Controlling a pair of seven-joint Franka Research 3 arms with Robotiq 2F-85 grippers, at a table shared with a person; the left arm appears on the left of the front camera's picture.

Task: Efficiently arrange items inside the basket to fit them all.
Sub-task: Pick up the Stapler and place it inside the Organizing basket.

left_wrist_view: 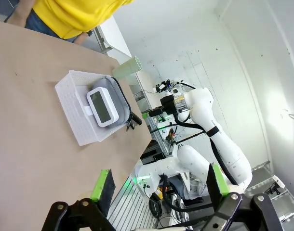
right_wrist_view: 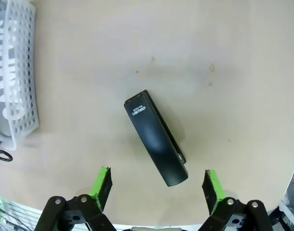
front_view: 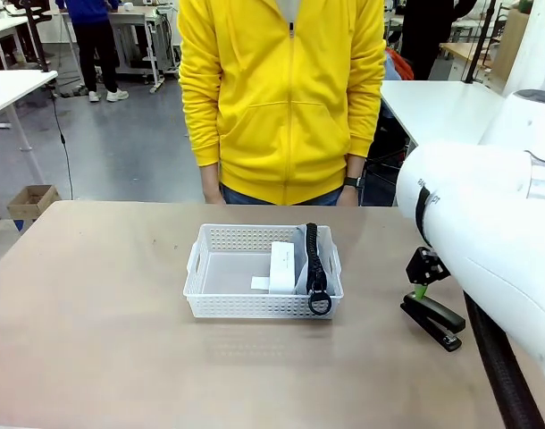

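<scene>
The white basket (front_view: 221, 304) (left_wrist_view: 72, 113) (right_wrist_view: 22, 72) stands mid-table. Inside it lies the small white box (front_view: 281, 264) (left_wrist_view: 102, 107). The grey "CAMPUS" pouch (front_view: 305, 268) (left_wrist_view: 115, 91) (right_wrist_view: 1, 72) stands on edge along the basket's right wall, its black ring (front_view: 320, 304) at the near end. The black stapler (front_view: 433, 322) (right_wrist_view: 156, 139) lies on the table right of the basket. My right gripper (front_view: 422, 293) (right_wrist_view: 156, 185) hangs open just above it, fingers either side. The pale green cup (left_wrist_view: 128, 67) stands past the basket. My left gripper (left_wrist_view: 159, 190) is open, well off from the basket, holding nothing.
A person in a yellow hoodie (front_view: 281, 98) stands at the far edge of the table, hands down. My right arm (front_view: 496, 232) fills the right side of the front view. The basket's left half (front_view: 228, 273) has bare floor.
</scene>
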